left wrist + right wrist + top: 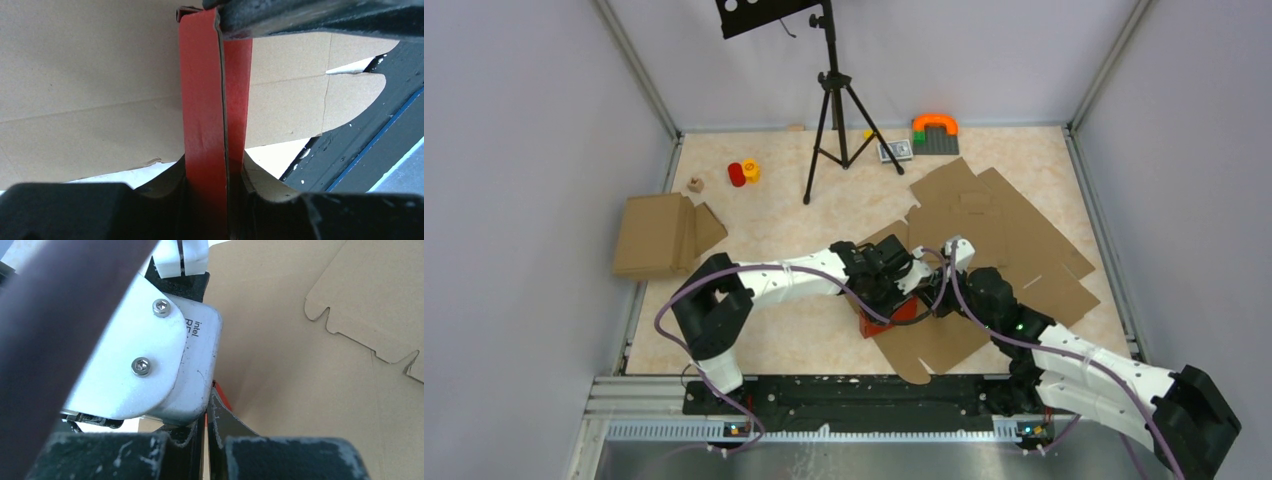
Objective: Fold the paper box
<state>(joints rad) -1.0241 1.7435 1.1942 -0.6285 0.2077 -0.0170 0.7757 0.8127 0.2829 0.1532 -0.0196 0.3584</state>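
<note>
Now your left gripper [210,200] is clamped across the box [202,100], holding the red card on edge, I'd say so its walls press flat together. Your right gripper [208,422] is fully closed. It looks empty, with its tips just beside the box at 3 o'clock, likely set there as a pusher for a flap. The box sits at the cardboard's [1004,230] 8 o'clock edge, toward the table's 6 o'clock.
</note>
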